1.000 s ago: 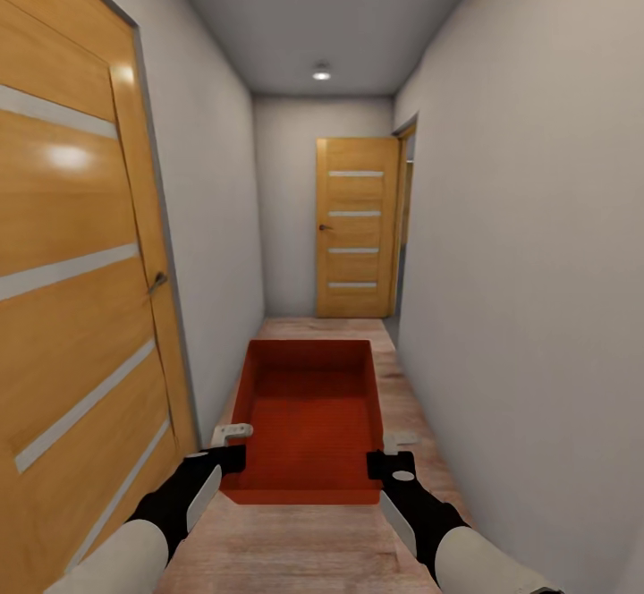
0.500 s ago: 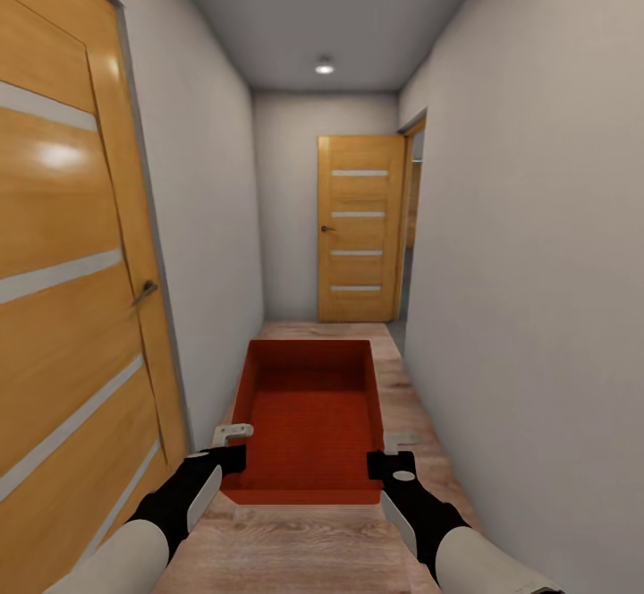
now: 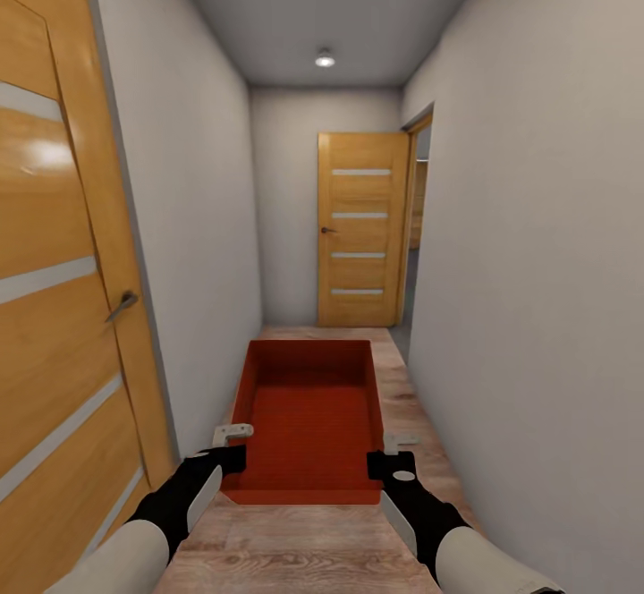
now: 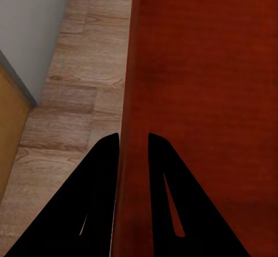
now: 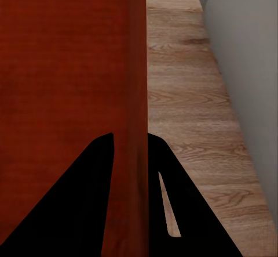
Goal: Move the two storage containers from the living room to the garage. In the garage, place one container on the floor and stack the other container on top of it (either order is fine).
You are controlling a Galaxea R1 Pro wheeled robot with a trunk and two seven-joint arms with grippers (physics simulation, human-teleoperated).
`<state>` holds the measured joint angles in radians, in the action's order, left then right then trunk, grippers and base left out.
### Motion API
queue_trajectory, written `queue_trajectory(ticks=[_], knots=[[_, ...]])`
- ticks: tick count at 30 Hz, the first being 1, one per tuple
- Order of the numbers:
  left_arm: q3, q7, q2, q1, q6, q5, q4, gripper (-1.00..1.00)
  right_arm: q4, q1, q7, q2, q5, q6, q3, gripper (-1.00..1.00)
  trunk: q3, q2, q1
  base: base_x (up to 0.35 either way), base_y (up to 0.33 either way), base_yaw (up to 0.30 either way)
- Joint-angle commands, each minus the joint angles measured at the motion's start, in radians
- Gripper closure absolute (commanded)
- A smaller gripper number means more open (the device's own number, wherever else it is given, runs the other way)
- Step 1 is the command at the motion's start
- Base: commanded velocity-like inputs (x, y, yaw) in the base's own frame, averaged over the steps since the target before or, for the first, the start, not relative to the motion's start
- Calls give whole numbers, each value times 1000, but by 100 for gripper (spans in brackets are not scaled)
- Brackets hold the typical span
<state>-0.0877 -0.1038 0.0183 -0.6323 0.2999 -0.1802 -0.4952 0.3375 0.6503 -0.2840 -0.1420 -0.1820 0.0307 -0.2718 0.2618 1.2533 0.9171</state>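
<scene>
While both arms reached forward, the left hand (image 3: pixel 231 451) and right hand (image 3: pixel 398 453) each pinched a straight side wall of the lidless red-orange plastic container (image 3: pixel 309 415), carried above the hallway's wood-plank floor (image 3: pixel 407 406).

From head height, the forward camera looks down a narrow hallway and slightly downward, taking in the ceiling light (image 3: pixel 325 59), the far door (image 3: pixel 360 229), a near door (image 3: pixel 54 308) at the left edge, and the storage container (image 3: pixel 309 415) held low in the foreground between both arms. The left wrist camera sits just behind the left gripper (image 4: pixel 134 138), looking along its fingers at close range down the container's left wall (image 4: pixel 130 83) and the wood floor (image 4: pixel 87 89) beside it. The right wrist camera looks likewise past the right gripper (image 5: pixel 130 136), along the right wall (image 5: pixel 138 65). All three views share the container and floor.
</scene>
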Motion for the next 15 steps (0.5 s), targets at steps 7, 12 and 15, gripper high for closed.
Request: queue_trajectory(ticks=[7,12,15], knots=[[-1,-54,-9,0,6,5,-1,100,5,2,-104,1,13,-21,34,100,1,1,1,324,0,0],[-1,-54,-9,0,6,5,-2,100,5,2,-104,1,13,-21,34,100,1,1,1,324,0,0],[-1,-54,-9,0,7,5,-2,100,5,2,-104,1,14,-21,34,100,1,1,1,324,0,0]])
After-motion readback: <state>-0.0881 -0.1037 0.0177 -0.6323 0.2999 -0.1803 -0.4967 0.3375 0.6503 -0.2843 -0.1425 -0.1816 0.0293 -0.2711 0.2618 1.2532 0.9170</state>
